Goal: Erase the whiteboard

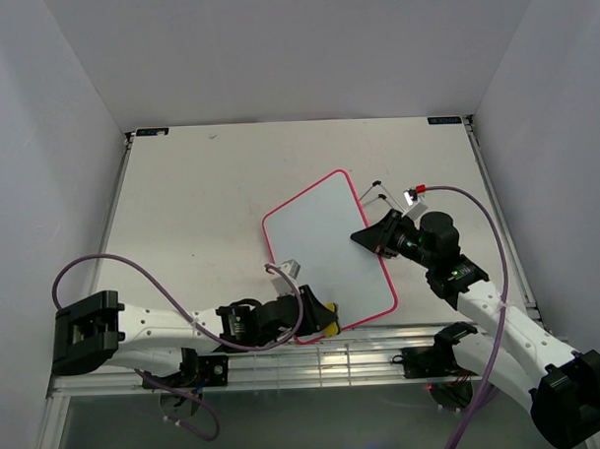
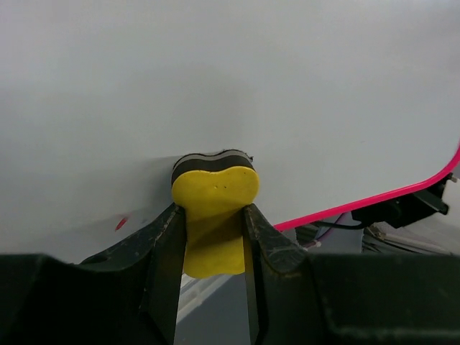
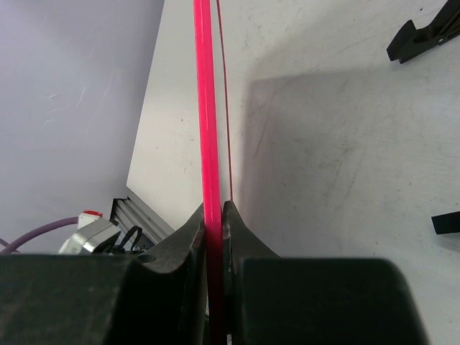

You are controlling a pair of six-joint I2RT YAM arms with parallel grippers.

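Note:
The whiteboard (image 1: pixel 325 243) with its pink-red frame lies tilted in the middle of the table. My right gripper (image 1: pixel 376 232) is shut on its right edge; in the right wrist view the pink frame (image 3: pixel 207 129) runs edge-on between the fingers. My left gripper (image 1: pixel 313 318) is shut on a yellow sponge (image 1: pixel 327 328) at the board's near-left corner. In the left wrist view the sponge (image 2: pixel 214 208) presses its dark face against the white board (image 2: pixel 230 86). A small red mark (image 2: pixel 121 223) shows on the board left of the sponge.
Two black clips (image 1: pixel 376 192) lie on the table just beyond the board's far right corner; they also show in the right wrist view (image 3: pixel 424 36). The small red-and-white object (image 1: pixel 414 192) next to them is part of my right wrist. White walls enclose the table on three sides.

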